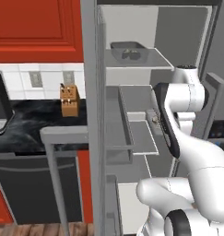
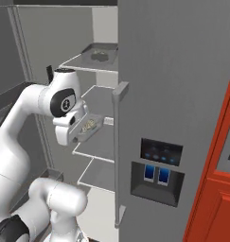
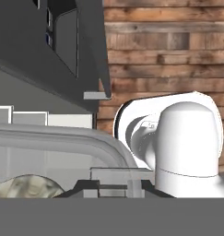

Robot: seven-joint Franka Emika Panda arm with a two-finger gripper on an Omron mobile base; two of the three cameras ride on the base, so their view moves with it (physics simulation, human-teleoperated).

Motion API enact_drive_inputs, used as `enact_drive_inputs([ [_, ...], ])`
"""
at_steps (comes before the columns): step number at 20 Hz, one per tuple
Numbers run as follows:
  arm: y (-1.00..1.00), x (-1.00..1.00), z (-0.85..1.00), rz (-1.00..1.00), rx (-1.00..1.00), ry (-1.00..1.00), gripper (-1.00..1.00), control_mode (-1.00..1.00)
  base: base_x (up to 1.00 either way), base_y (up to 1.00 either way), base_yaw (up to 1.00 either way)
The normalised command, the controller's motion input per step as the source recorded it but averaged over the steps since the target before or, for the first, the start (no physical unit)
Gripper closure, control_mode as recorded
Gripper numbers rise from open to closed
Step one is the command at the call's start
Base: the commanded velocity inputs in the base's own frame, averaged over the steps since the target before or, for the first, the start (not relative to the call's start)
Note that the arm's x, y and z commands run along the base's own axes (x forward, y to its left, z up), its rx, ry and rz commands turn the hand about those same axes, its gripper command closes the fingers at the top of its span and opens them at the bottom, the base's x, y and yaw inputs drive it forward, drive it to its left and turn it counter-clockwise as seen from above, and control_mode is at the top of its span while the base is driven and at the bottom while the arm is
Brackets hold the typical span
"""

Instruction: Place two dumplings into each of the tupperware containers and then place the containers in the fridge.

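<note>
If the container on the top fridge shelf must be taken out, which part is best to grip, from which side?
Probably its raised front rim, from the open door side. The top container lies flat on the shelf, and fridge walls close it behind and beside, so pinch the rim, one finger inside.

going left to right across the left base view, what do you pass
dark appliance on the counter → wooden knife block → open fridge door → tupperware container on the top fridge shelf → second tupperware container, carried by the hand → white arm
</note>
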Motion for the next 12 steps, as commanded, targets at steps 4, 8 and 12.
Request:
enact_drive_inputs([
  [4,0.00,0.00,0.00,0.00,0.00,0.00,1.00,1.00,0.50,0.00,-0.07],
  [8,0.00,0.00,0.00,0.00,0.00,0.00,1.00,1.00,0.47,0.00,-0.05],
  [12,0.00,0.18,0.00,0.00,0.00,0.00,1.00,-1.00,0.40,0.00,0.00],
])
